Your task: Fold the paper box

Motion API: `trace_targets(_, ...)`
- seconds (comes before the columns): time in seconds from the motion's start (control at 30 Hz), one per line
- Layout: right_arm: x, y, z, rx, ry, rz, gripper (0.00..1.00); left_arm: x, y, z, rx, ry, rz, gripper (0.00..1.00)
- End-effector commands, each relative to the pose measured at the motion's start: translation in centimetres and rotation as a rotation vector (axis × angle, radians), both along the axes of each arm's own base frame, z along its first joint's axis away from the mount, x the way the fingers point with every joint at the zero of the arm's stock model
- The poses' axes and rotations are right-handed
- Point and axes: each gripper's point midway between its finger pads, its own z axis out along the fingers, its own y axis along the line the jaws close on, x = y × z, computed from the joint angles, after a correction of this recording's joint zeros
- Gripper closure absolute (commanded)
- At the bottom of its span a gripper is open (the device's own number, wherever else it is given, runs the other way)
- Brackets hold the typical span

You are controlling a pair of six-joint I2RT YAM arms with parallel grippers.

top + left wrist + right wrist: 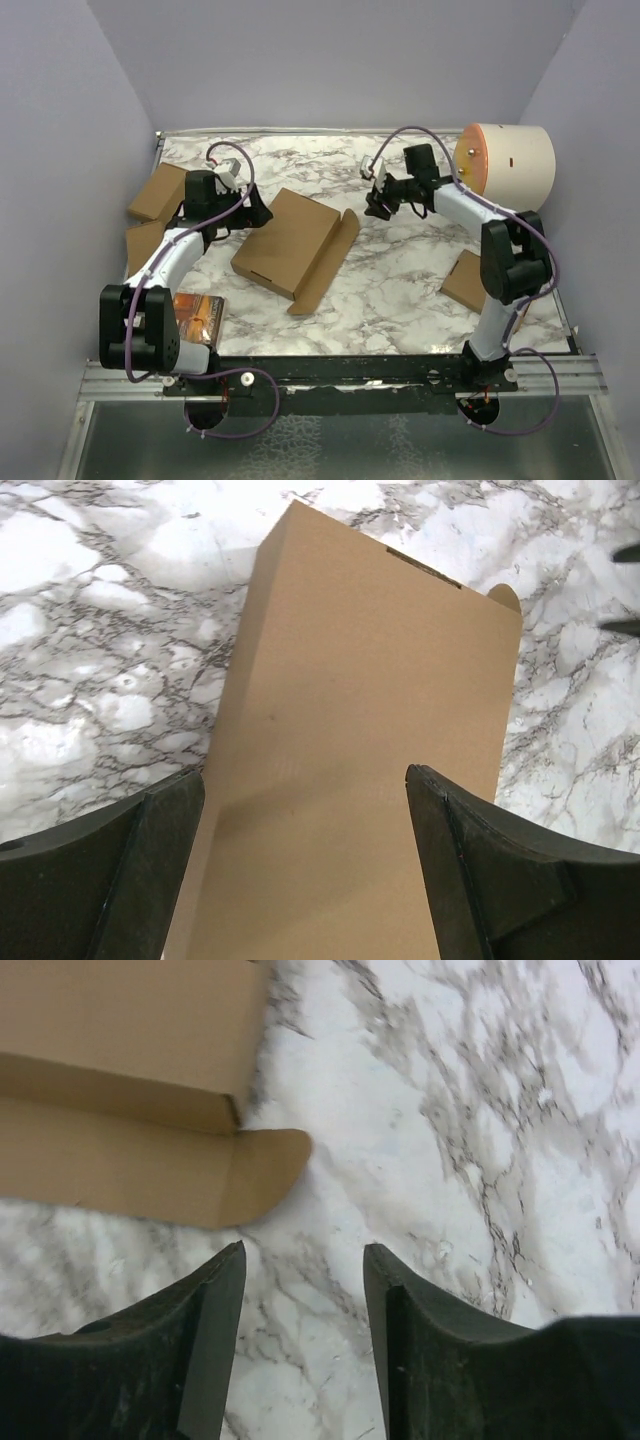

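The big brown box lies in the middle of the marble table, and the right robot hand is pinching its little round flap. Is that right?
No. The paper box does lie in the middle of the marble table, but the right gripper is not pinching its round flap. The right wrist view shows the gripper open over bare marble, the flap ahead of it, untouched.

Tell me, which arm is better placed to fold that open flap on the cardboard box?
Right, probably: the right gripper, open, hovers beside the flap's rounded tab; the left gripper hangs over the left edge of the paper box.
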Motion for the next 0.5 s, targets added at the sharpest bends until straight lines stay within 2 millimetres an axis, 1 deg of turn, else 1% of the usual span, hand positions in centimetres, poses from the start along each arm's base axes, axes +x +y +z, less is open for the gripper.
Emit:
trace_targets(0.0,-8.7,2.3,4.0,0.132,0.017,0.341,0.44,-0.7,1.3,0.4,-0.023,0.009,0.067,0.15)
trace_targets(0.03,-11.2,3.0,3.9,0.160,0.016,0.422,0.39,-0.9,1.3,0.1,-0.033,0.024,0.070,0.15)
trace_targets(0.1,-15.2,4.0,4.4,0.211,-0.029,0.557,0.31,-1.2,1.3,-0.3,-0.042,0.050,0.077,0.15)
trace_targets(0.17,-18.5,4.4,4.4,0.242,-0.102,0.677,0.24,-1.6,1.4,-1.0,-0.043,0.081,0.085,0.15)
trace_targets(0.2,-19.6,4.3,4.3,0.258,-0.129,0.716,0.19,-1.8,1.6,-1.3,-0.038,0.090,0.090,0.15)
trace_targets(0.23,-20.3,4.3,4.4,0.270,-0.147,0.734,0.17,-2.0,1.7,-1.6,-0.030,0.098,0.098,0.15)
trace_targets(0.3,-21.3,4.2,4.1,0.272,-0.139,0.744,0.17,-2.5,2.1,-2.2,-0.017,0.113,0.113,0.15)
trace_targets(0.4,-22.9,3.8,2.5,0.244,-0.103,0.764,0.18,-3.0,2.2,-2.8,-0.012,0.133,0.118,0.16)
trace_targets(0.47,-23.6,3.5,1.6,0.220,-0.103,0.773,0.18,-3.1,2.2,-2.7,-0.016,0.133,0.117,0.16)
